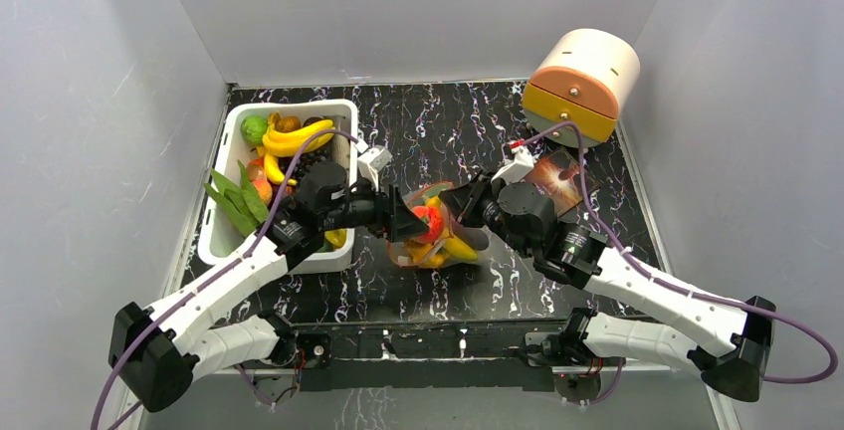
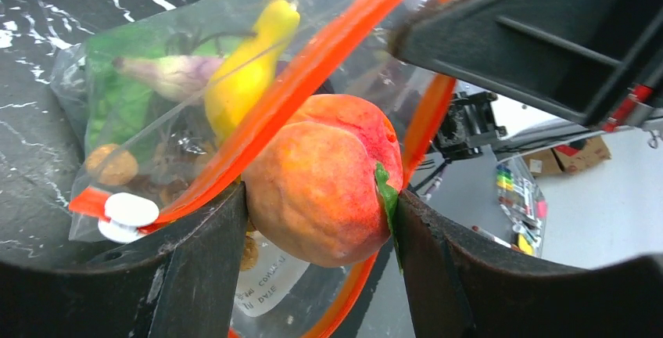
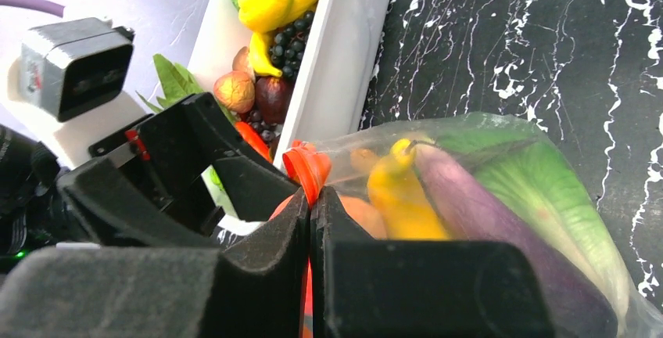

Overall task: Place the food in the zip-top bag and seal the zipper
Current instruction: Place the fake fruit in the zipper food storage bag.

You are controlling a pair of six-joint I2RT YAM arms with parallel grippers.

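Peach [image 2: 324,185] held in left tool [image 2: 320,197] at bag [image 2: 148,111] mouth; right tool [image 3: 311,221] pinches zipper [image 3: 306,167]. Bag part-filled; tub [image 1: 239,241] beside bag holds more food; sealing pending.

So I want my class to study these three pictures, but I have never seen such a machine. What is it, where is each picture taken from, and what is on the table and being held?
It is a pair of robot arms bolted at the table's near edge, each ending in a two-finger gripper. The wide picture looks down from above and behind them; the other two come from a camera on each wrist, so each shows its own fingers up close.

On the dark marbled table sit a white tub of toy food and a clear bag already holding pieces. A round cream and orange object stands at the far right.

The left gripper holds a toy peach at the bag's open mouth. The right gripper is shut on the bag's orange zipper, holding it up.
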